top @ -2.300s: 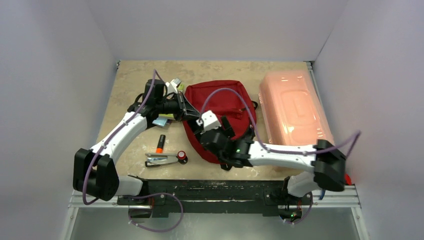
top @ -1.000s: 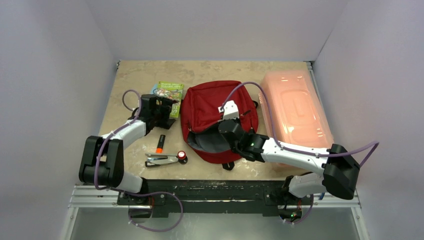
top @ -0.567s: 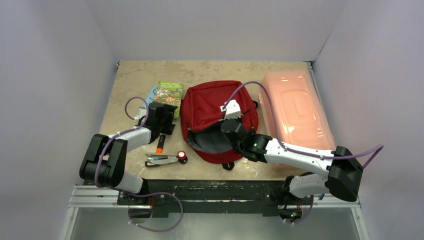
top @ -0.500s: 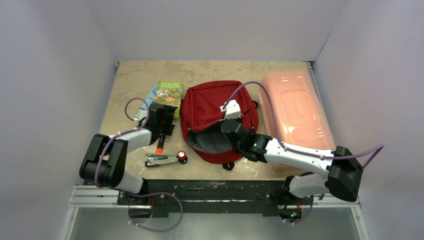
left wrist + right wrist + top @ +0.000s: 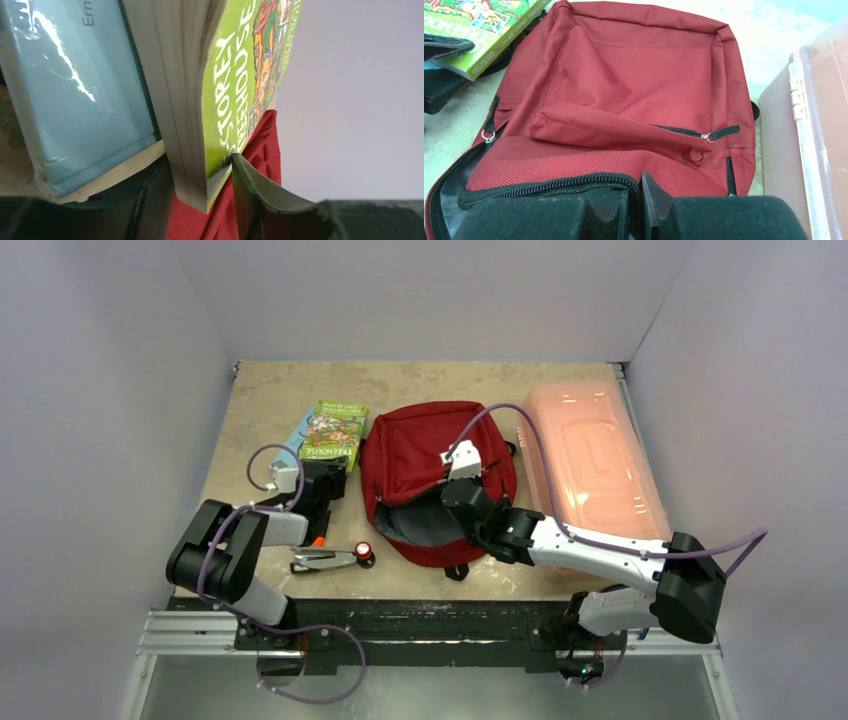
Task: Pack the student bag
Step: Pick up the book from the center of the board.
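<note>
The student bag is a dark red backpack lying flat mid-table, its main zipper open along the near-left side, with grey lining showing. My right gripper is shut on the bag's zipper edge, holding the flap up. A green book lies left of the bag, on top of a light blue book. My left gripper is at the green book's near edge. In the left wrist view its jaws are closing around the green book. The blue book lies beside it.
A pale pink plastic box stands right of the bag. Near the front left lie an orange marker, a metal stapler-like tool and a small red-capped item. White walls enclose the table on three sides.
My left gripper drew back toward the near edge of the books and is now closing on the green book. The right gripper took hold of the bag's edge.
</note>
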Motion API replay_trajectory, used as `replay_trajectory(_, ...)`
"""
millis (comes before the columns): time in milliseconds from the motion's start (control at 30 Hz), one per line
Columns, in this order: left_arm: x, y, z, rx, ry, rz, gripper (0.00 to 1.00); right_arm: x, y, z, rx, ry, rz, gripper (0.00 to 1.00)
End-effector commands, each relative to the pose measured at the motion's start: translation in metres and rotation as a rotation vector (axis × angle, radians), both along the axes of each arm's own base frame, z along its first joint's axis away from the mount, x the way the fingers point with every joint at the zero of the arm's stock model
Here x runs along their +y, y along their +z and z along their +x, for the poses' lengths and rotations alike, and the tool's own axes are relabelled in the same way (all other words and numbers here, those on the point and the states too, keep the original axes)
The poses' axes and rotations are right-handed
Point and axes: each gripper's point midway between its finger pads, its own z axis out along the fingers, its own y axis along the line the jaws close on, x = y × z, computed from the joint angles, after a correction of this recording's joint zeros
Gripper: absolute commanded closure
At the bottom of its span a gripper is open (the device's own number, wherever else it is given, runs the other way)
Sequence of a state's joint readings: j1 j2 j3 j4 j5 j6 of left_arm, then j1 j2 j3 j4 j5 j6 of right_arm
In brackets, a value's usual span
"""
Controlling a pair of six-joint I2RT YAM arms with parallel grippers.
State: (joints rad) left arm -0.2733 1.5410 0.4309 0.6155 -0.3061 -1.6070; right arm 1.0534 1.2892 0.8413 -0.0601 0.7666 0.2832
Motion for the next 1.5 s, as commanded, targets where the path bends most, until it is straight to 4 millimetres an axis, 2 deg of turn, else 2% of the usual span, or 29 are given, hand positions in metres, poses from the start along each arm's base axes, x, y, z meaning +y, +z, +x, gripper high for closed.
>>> replay_trajectory(0, 0.0, 0.047, 0.01, -0.218, 0.032, -0.058, 0.62, 0.003, 0.006, 0.001, -0.001, -0.013, 0.035, 0.83)
replay_trajectory(67, -0.001, 0.058, 0.006, -0.247, 0.021, -0.076, 0.71, 0.004, 0.001, -0.001, 0.012, -0.005, 0.033, 0.76)
replay_trajectory(100, -0.002, 0.064, 0.002, -0.26, 0.008, -0.077, 0.81, 0.006, -0.003, -0.002, 0.023, 0.005, 0.034, 0.72)
replay_trajectory(133, -0.004, 0.072, -0.001, -0.281, -0.012, -0.077, 0.91, 0.012, -0.008, -0.005, 0.048, 0.041, 0.042, 0.64)
replay_trajectory(167, -0.008, 0.081, -0.004, -0.301, -0.038, -0.079, 0.96, 0.024, -0.015, -0.012, 0.083, 0.11, 0.052, 0.59)
replay_trajectory(200, -0.011, 0.091, -0.008, -0.323, -0.064, -0.083, 0.97, 0.035, -0.018, -0.018, 0.103, 0.185, 0.054, 0.54)
replay_trajectory(267, -0.016, 0.116, -0.019, -0.376, -0.108, -0.091, 1.0, 0.057, -0.023, -0.039, 0.162, 0.32, 0.124, 0.35)
replay_trajectory(333, -0.015, 0.128, -0.03, -0.375, -0.129, -0.065, 1.0, 0.074, -0.018, -0.058, 0.214, 0.431, 0.22, 0.23)
replay_trajectory(433, -0.008, 0.154, -0.047, -0.412, -0.136, -0.013, 1.0, 0.082, -0.006, -0.071, 0.293, 0.441, 0.313, 0.14)
replay_trajectory(533, -0.01, 0.178, -0.063, -0.469, -0.174, -0.009, 1.0, 0.083, 0.008, -0.078, 0.371, 0.43, 0.325, 0.13)
replay_trajectory(567, -0.013, 0.183, -0.067, -0.484, -0.194, -0.03, 1.0, 0.09, 0.018, -0.083, 0.441, 0.383, 0.449, 0.06)
replay_trajectory(600, -0.017, 0.187, -0.071, -0.5, -0.214, -0.055, 1.0, 0.098, 0.032, -0.087, 0.462, 0.407, 0.519, 0.05)
replay_trajectory(667, -0.028, 0.198, -0.079, -0.532, -0.263, -0.11, 1.0, 0.111, 0.062, -0.092, 0.46, 0.46, 0.635, 0.04)
replay_trajectory(733, -0.038, 0.209, -0.087, -0.572, -0.3, -0.159, 1.0, 0.116, 0.093, -0.088, 0.413, 0.477, 0.722, 0.02)
replay_trajectory(800, -0.047, 0.222, -0.094, -0.609, -0.33, -0.195, 1.0, 0.114, 0.12, -0.074, 0.341, 0.457, 0.774, 0.02)
replay_trajectory(900, -0.064, 0.241, -0.106, -0.654, -0.386, -0.228, 1.0, 0.108, 0.139, -0.047, 0.326, 0.387, 0.886, 0.01)
replay_trajectory(1033, -0.082, 0.251, -0.119, -0.682, -0.437, -0.272, 1.0, 0.1, 0.14, -0.017, 0.34, 0.322, 0.99, 0.01)
replay_trajectory(1167, -0.099, 0.253, -0.133, -0.691, -0.484, -0.307, 1.0, 0.098, 0.139, -0.006, 0.338, 0.336, 1.037, 0.04)
replay_trajectory(1433, -0.124, 0.261, -0.147, -0.757, -0.557, -0.379, 1.0, 0.092, 0.133, -0.004, 0.345, 0.343, 1.124, 0.24)
replay_trajectory(1467, -0.128, 0.263, -0.149, -0.764, -0.57, -0.386, 1.0, 0.092, 0.133, -0.003, 0.342, 0.341, 1.125, 0.24)
